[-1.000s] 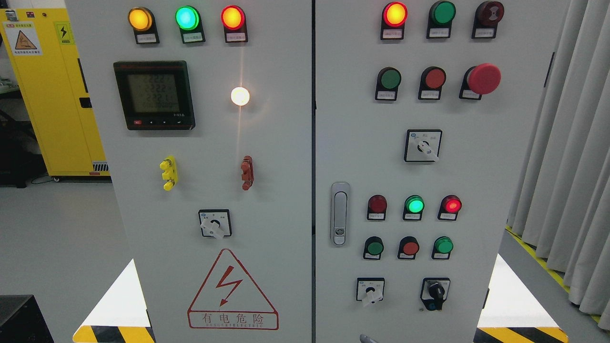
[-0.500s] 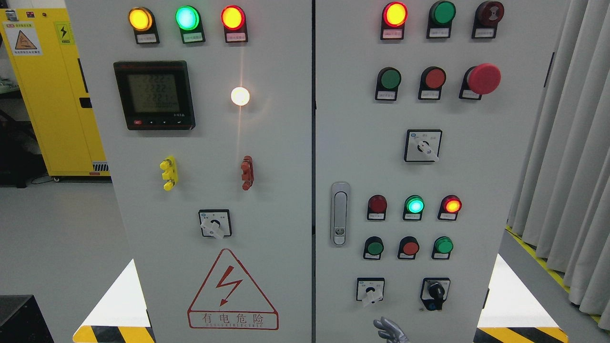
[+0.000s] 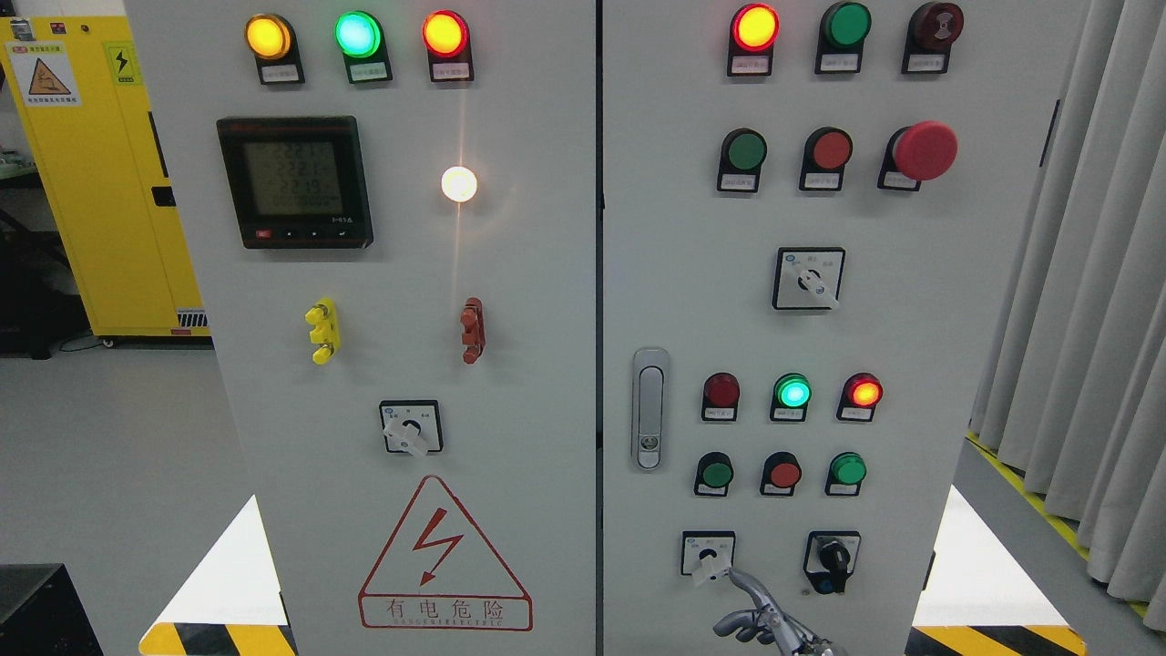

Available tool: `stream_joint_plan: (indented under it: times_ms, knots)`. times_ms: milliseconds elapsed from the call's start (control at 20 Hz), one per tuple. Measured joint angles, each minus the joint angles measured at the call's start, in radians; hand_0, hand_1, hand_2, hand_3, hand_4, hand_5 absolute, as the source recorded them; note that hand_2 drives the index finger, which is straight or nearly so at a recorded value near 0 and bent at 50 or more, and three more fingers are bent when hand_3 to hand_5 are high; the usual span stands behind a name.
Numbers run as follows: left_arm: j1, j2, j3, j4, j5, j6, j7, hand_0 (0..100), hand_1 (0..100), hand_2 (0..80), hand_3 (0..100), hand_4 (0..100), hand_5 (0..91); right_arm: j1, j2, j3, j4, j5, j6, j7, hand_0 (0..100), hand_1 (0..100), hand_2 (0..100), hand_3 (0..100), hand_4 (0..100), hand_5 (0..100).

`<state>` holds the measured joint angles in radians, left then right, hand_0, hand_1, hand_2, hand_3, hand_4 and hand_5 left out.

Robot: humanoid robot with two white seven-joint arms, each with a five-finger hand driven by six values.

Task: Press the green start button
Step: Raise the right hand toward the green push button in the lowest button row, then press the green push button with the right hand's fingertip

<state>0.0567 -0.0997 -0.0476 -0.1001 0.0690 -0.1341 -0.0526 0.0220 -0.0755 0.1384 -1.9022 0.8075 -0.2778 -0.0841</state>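
- Right hand [image 3: 771,625] pokes up from the bottom edge, right of centre. Its index finger [image 3: 740,579] is stretched out, the other fingers are curled under, and it holds nothing.
- Change: a second ago only a sliver showed at the bottom edge, and half a second ago just curled fingers. Now the index is raised and the hand is higher up the panel. This reads as the approach step; no press made yet.
- The fingertip sits just beside the knob of the lower-left selector switch [image 3: 708,555]; whether it touches is hard to tell from this angle.
- Left hand is not in frame.
- Green start button [image 3: 717,474] is probably the leftmost of the three-button row on the right cabinet door [image 3: 911,319], directly above that selector. The labels are too small to read, so this pick is a judgement.
- The button is above and slightly left of the fingertip, still apart from it.
- Orientation: the round cap faces straight out of the door toward the camera. The face has no long axis; the travel axis runs into the panel, so the push should go square-on.
- A red button [image 3: 783,473] sits just beside it on the right, so there is a mis-press risk if the finger drifts.
- Above the row the green lamp [image 3: 792,393] is lit.
- Farther up there is another green button [image 3: 745,150] and a big red mushroom stop [image 3: 924,150].
- Far left background: yellow cabinet [image 3: 100,182].
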Motion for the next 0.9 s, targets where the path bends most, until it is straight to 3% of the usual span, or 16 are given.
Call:
stream_joint_plan:
  times_ms: [250,900]
  knots:
    - [0.000,0.000,0.000,0.000,0.000,0.000,0.000,12,56,0.0,0,0,0.0,-0.082,-0.002,-0.013,0.016,0.085,0.006,0.014,60,91,0,89,98,100]
    - [0.000,0.000,0.000,0.000,0.000,0.000,0.000,12,56,0.0,0,0,0.0,-0.215,-0.005,-0.024,0.122,0.138,0.010,0.027,62,91,0,88,97,100]
